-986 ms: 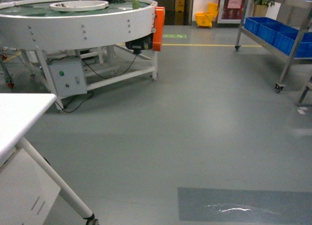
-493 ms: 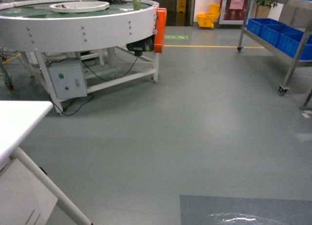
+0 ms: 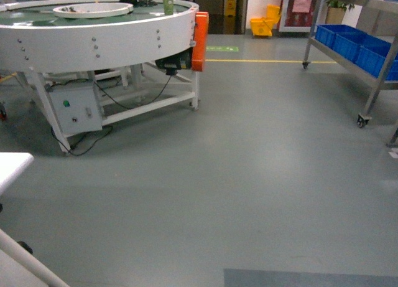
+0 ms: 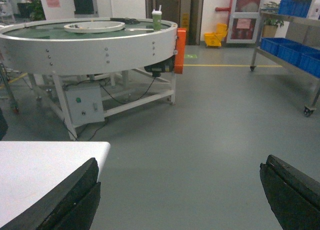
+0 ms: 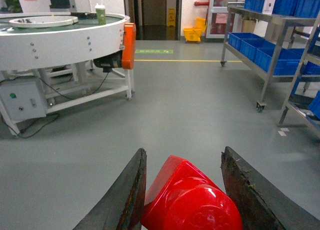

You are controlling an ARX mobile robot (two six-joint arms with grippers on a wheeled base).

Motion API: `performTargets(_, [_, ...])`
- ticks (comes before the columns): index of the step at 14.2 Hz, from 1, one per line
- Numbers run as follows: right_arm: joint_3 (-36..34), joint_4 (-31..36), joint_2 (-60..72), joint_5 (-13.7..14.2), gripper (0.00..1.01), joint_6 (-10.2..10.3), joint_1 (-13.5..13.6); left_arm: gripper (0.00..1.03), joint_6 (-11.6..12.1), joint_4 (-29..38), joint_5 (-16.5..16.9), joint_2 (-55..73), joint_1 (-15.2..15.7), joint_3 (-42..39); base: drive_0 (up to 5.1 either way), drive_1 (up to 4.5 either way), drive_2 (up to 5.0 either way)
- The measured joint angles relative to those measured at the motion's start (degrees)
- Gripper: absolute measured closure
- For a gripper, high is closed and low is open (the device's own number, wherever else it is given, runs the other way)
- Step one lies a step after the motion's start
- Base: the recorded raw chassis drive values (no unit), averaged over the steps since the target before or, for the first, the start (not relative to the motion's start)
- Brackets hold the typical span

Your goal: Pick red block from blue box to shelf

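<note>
The whole view has swung: the white tabletop (image 3: 12, 165) has slid off toward eight o'clock, and the shelf (image 3: 354, 44) stays at two o'clock, so the carry leg looks underway. The right hand (image 5: 184, 190) is clamped on the red block (image 5: 192, 200), which is roughly cubic with no clear long axis, stud tilted toward five o'clock. The left hand (image 4: 177, 200) hangs apart, empty.

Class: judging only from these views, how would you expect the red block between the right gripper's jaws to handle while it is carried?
The red block looks like glossy hard plastic, so probably stiff, light and somewhat slippery. Its flat faces sit tilted between the jaws of the right gripper, so it might twist if jolted.
</note>
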Motion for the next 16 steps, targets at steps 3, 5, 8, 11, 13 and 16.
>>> performTargets(3, [0.0,0.13,0.0,0.02,0.62,0.0,0.0,0.05,0.0,0.07,0.02,0.0,0.0,0.0,1.8,2.89,-4.7])
performTargets(5, [0.0,0.13,0.0,0.0,0.62,0.0,-0.02,0.05,0.0,-0.33,0.02,0.0,0.0,0.0,0.2,4.22,-3.8])
performTargets(8, [0.0,0.26,0.0,0.0,0.62,0.0,0.0,0.05,0.0,-0.04,-0.02,0.0,0.0,0.0,0.1,4.35,-4.1])
performTargets(11, [0.0,-0.02,0.0,0.0,0.62,0.0,0.0,0.05,0.0,-0.39,0.04,0.0,0.0,0.0,-0.1,4.12,-4.4])
performTargets(13, [0.0,0.04,0.0,0.0,0.62,0.0,0.0,0.05,0.0,-0.24,-0.07,0.0,0.0,0.0,-0.1,4.14,-4.3])
performTargets(16, [0.0,0.17,0.0,-0.02,0.62,-0.02,0.0,0.05,0.0,-0.22,-0.07,0.0,0.0,0.0,-0.1,4.15,-4.3])
